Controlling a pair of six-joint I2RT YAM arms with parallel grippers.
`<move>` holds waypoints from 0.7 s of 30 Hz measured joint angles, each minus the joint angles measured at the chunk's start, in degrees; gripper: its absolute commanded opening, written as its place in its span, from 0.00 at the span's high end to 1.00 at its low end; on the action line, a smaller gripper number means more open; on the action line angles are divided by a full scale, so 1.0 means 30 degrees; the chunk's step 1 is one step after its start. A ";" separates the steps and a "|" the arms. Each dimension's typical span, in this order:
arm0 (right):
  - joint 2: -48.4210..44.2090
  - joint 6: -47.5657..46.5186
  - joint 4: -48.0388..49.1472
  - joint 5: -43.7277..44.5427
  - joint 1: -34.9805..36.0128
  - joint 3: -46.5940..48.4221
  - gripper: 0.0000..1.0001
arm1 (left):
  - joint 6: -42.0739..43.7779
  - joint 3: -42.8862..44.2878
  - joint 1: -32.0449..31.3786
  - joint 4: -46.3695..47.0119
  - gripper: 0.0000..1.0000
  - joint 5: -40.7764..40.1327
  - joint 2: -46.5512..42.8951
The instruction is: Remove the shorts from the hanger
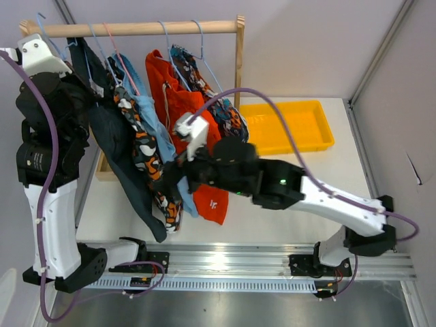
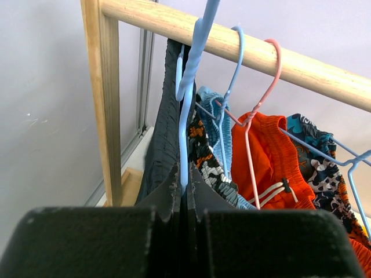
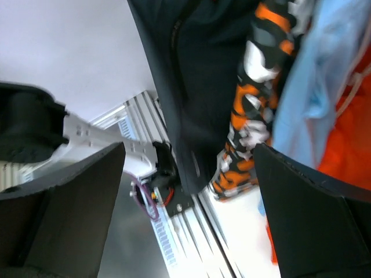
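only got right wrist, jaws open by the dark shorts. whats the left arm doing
Observer: The left gripper is up at the left end of the rail, jaws shut on a blue hanger.
Operator: how many shorts on the rail
Observer: Five pairs hang there: dark, camo, light blue, red-orange, patterned.
Operator: anywhere to drop them
Observer: A yellow tray sits just beyond the rail's right end.
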 measured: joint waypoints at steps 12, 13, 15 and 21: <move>0.8429 -0.0721 -0.0525 0.3038 0.3198 0.9653 0.01 | -0.0015 -0.1035 -0.0007 -0.0226 1.00 0.0007 -0.0852; 0.8648 -0.0714 -0.0481 0.3162 0.3249 0.9836 0.01 | -0.0022 -0.1042 0.0000 -0.0233 1.00 0.0007 -0.0896; 0.8903 -0.0707 -0.0444 0.3373 0.3264 0.9916 0.01 | -0.0051 -0.1042 0.0000 -0.0284 1.00 0.0051 -0.0969; 1.0258 -0.0532 0.0182 0.4051 0.3082 1.0040 0.03 | -0.0393 -0.1020 0.0000 -0.0561 1.00 0.0532 -0.1071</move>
